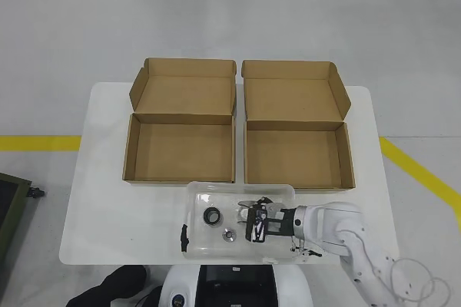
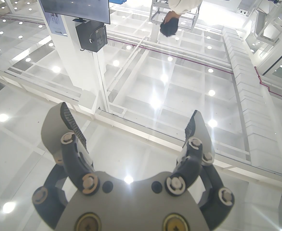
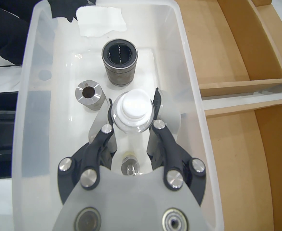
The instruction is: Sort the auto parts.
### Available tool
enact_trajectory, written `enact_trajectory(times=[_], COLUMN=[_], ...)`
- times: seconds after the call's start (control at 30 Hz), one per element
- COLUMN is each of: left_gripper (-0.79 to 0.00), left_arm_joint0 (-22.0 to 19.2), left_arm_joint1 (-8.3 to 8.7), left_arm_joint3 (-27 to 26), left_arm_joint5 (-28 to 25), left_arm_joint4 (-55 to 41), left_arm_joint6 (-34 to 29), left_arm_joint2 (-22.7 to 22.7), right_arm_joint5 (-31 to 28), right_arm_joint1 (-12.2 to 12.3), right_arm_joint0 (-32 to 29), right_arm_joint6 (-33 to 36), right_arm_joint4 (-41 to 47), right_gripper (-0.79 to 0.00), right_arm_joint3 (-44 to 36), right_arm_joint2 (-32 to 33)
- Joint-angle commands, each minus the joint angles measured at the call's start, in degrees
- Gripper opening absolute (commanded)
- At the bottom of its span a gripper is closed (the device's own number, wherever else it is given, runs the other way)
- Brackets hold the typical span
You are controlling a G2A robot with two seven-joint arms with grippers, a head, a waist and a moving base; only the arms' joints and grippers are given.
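Observation:
My right gripper (image 3: pixel 133 99) is down inside a clear plastic bin (image 3: pixel 186 56), shut on a white stepped part with a clear body (image 3: pixel 133 110). Just beyond it stands a dark ribbed bearing cylinder (image 3: pixel 119 61). A small steel bushing (image 3: pixel 90 94) stands beside one fingertip. Another small metal part (image 3: pixel 130 167) lies on the bin floor under the gripper. From above, the right gripper (image 1: pixel 255 222) is at the bin's middle, with the bearing (image 1: pixel 211 217) and the bushing (image 1: pixel 228 235) to its left. My left gripper (image 2: pixel 129 111) points up at the ceiling, open and holding nothing.
Two open cardboard boxes, one on the left (image 1: pixel 179 150) and one on the right (image 1: pixel 296 157), stand side by side behind the bin (image 1: pixel 238 186) with their flaps raised at the back. Black tape (image 3: pixel 66 5) and a white label (image 3: pixel 101 22) sit at the bin's left end.

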Motion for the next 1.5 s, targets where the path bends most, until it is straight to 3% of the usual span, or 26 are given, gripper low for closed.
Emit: enact_trajectory(times=[0.0, 0.37, 0.7, 1.47], left_gripper=[0.000, 0.000, 0.000, 0.000], left_arm_joint0=[0.00, 0.00, 0.00, 0.00], left_arm_joint1=[0.00, 0.00, 0.00, 0.00], left_arm_joint3=[0.00, 0.00, 0.00, 0.00], left_arm_joint5=[0.00, 0.00, 0.00, 0.00], left_arm_joint4=[0.00, 0.00, 0.00, 0.00], left_arm_joint6=[0.00, 0.00, 0.00, 0.00], left_arm_joint2=[0.00, 0.00, 0.00, 0.00], right_arm_joint5=[0.02, 1.00, 5.86, 13.12], right_arm_joint1=[0.16, 1.01, 0.43, -1.66], right_arm_joint0=[-0.38, -2.63, -0.74, 8.41], right_arm_joint6=[0.18, -7.30, -21.86, -41.14], right_arm_joint4=[1.11, 12.69, 21.98, 25.66], right_gripper=[-0.785, -0.785, -0.785, -0.785], right_arm_joint3=[-1.44, -7.29, -7.50, -8.03], right_arm_joint2=[0.66, 6.88, 7.87, 5.80])
